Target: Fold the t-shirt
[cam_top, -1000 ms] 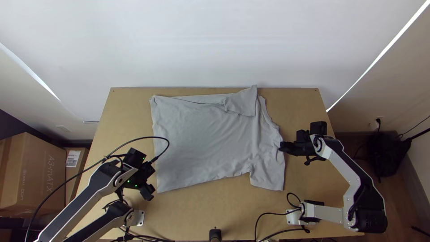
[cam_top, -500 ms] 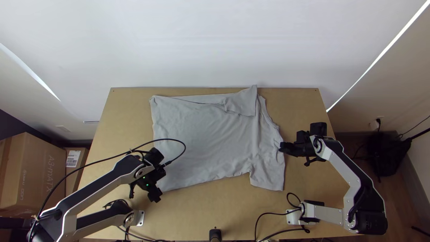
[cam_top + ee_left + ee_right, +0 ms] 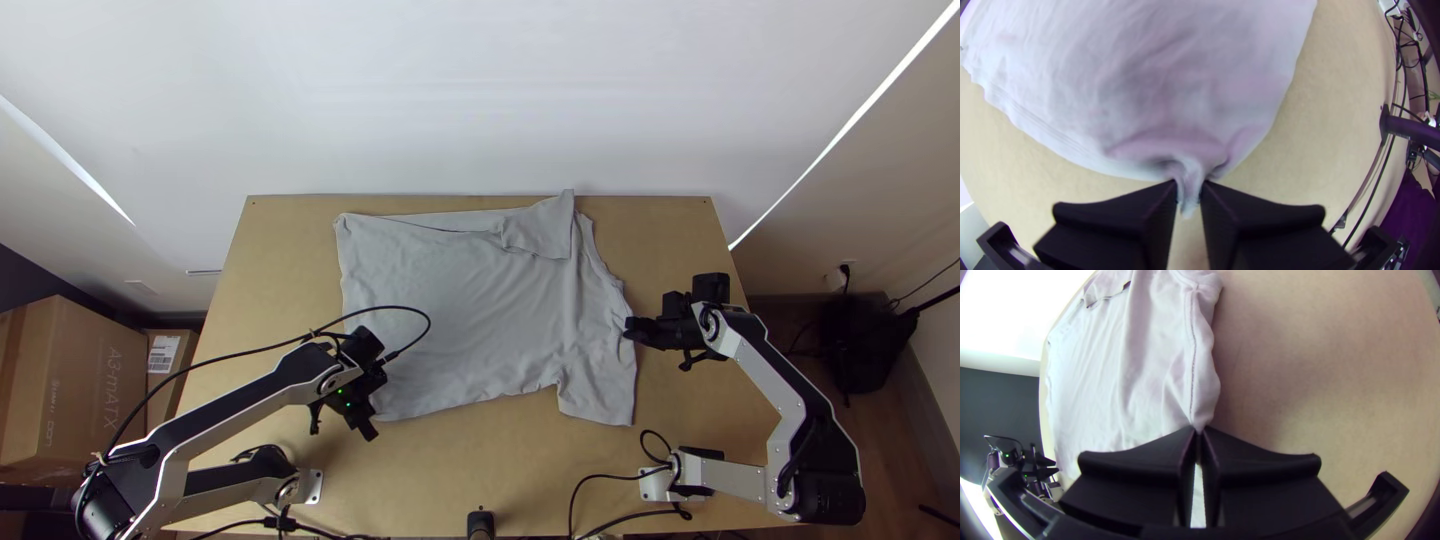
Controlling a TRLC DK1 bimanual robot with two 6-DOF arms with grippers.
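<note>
Over the light wooden desk the t-shirt lies mostly spread, a small flap turned over near its far edge and one sleeve pointing toward the near side. The step looks like lifting the shirt with both grippers and stretching it out between them. Best to lift both pinched places together just enough to clear the desk and draw them apart smoothly; a low drag would likely bunch the fabric, and a hard pull might tug at the far pinch. The left gripper is closed on the shirt's near left corner, gathered between its fingers. The right gripper is closed on the right side, beside a seam, and can lift together with the left.
</note>
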